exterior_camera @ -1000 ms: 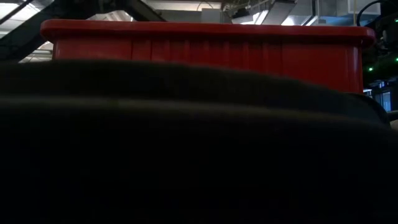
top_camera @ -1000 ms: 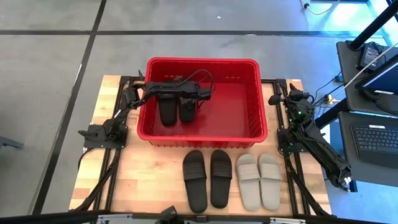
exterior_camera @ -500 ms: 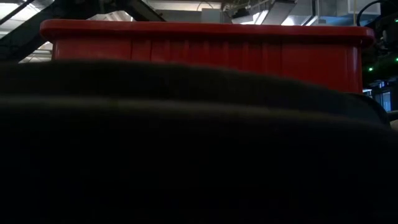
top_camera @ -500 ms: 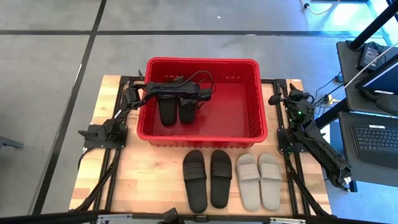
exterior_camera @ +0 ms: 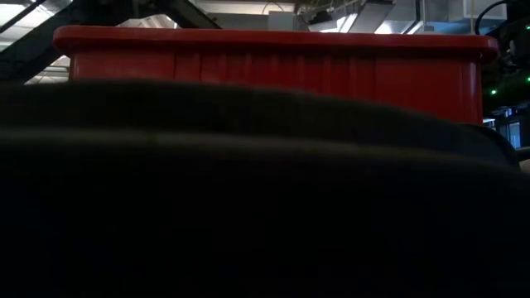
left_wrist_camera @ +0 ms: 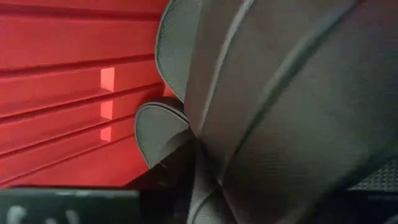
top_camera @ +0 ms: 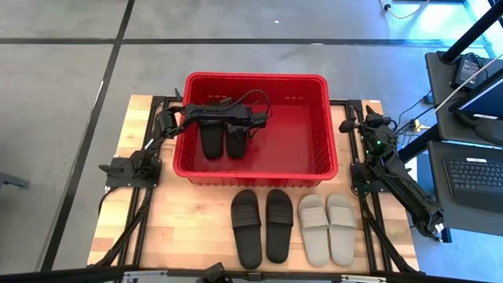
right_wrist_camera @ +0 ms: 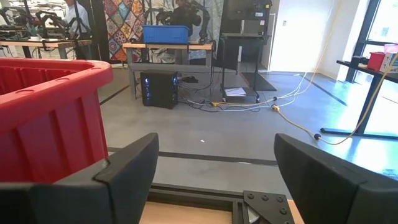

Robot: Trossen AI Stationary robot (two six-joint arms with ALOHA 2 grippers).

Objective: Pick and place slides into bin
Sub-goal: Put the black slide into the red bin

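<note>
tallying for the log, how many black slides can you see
4. Two black slides lie side by side in the red bin, under the left gripper. Two more sit on the table in front of it. None seem hidden.

Red bin [top_camera: 314,161], slotted walls. Four black slides [top_camera: 246,228] that I see, two beige [top_camera: 314,229], ribbed straps.

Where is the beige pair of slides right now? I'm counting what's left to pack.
In the high view the beige pair lies on the table in front of the red bin, toward the right arm's side, right beside the black pair.
</note>
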